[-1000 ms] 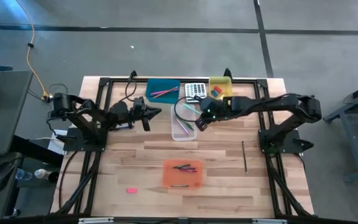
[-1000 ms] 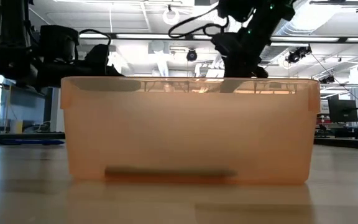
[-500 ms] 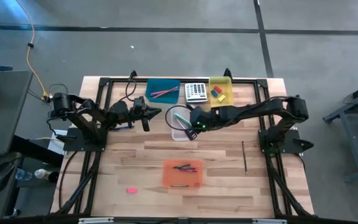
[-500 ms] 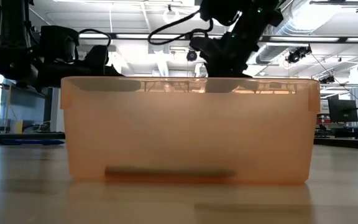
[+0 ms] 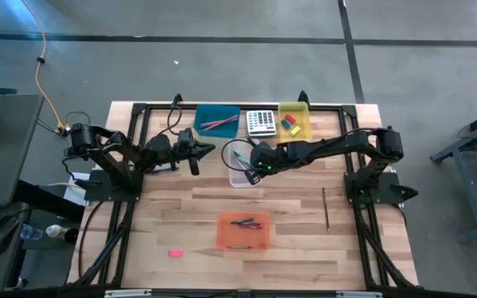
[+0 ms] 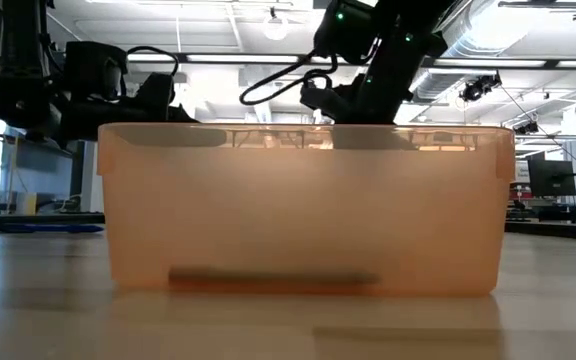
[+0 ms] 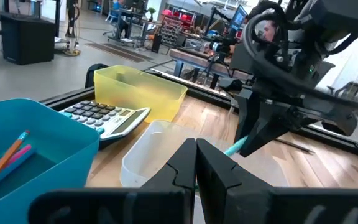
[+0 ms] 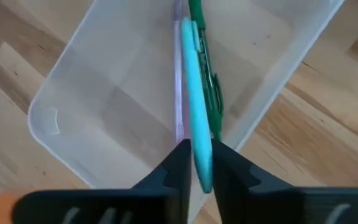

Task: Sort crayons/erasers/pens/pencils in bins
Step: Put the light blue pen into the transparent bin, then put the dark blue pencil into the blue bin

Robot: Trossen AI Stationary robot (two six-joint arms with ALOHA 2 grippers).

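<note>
My right gripper (image 8: pixel 201 149) hangs over the clear bin (image 5: pixel 243 171), shut on a light blue pen (image 8: pixel 192 93). A purple pen (image 8: pixel 178 112) and a green pen (image 8: pixel 205 68) lie on the floor of that bin. The teal bin (image 5: pixel 216 118) holds pink and tan pencils, the yellow bin (image 5: pixel 294 120) holds erasers, and the orange bin (image 5: pixel 243 231) holds crayons. A pink eraser (image 5: pixel 175 253) lies on the table near the front left. My left gripper (image 7: pixel 196 146) waits shut, level, just left of the clear bin. My right gripper pinches the light blue pen between its two fingers near the pen's rear end (image 8: pixel 201 168). The fingers slant down from the table's right side. The pen runs on along the fingers and juts past their tips (image 7: pixel 234 148), over the clear bin's inside.
A grey-keyed calculator (image 5: pixel 261 122) sits between the teal and yellow bins at the far edge. A thin dark stick (image 5: pixel 325 207) lies on the table's right part. The orange bin's wall (image 6: pixel 303 210) fills the low view. The black frame's rails run along the table's sides.
My right gripper has gone from beside the calculator toward the table's left and near edges and down, with the blue pen in it, and now hangs over the clear bin. Its wrist has rolled a little on the way.
</note>
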